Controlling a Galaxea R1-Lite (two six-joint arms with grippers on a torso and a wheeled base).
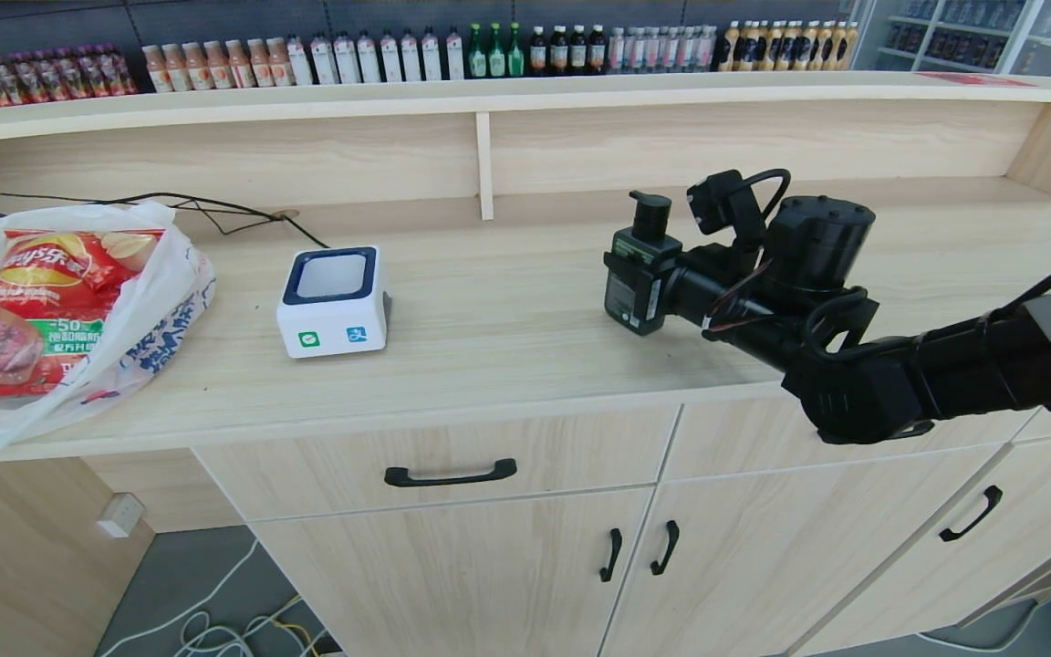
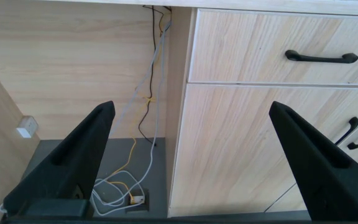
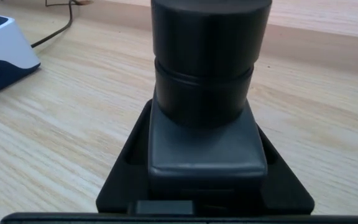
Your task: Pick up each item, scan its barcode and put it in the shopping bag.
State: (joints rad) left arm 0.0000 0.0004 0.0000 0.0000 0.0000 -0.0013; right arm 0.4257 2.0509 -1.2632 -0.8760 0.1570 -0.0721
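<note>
A dark bottle (image 1: pixel 638 272) with a black cap is held upright above the counter, right of centre, and my right gripper (image 1: pixel 662 290) is shut on its body. The right wrist view sees the bottle (image 3: pixel 205 118) from the side, cap at the top. The white barcode scanner (image 1: pixel 332 301) with a blue-rimmed window stands on the counter to the bottle's left; its corner (image 3: pixel 2 53) appears at the edge of the right wrist view. The white shopping bag (image 1: pixel 133 347) lies open at the counter's left end with a red crisp packet (image 1: pixel 51 292) inside. My left gripper (image 2: pixel 188 162) hangs open below the counter, before the cabinet fronts.
The wooden counter (image 1: pixel 525 319) has a raised back shelf (image 1: pixel 489 100) lined with drink bottles. A black cable (image 1: pixel 215 214) runs from the scanner to the back left. Drawers and doors with black handles (image 1: pixel 450 474) are below; loose cables (image 2: pixel 120 186) lie on the floor.
</note>
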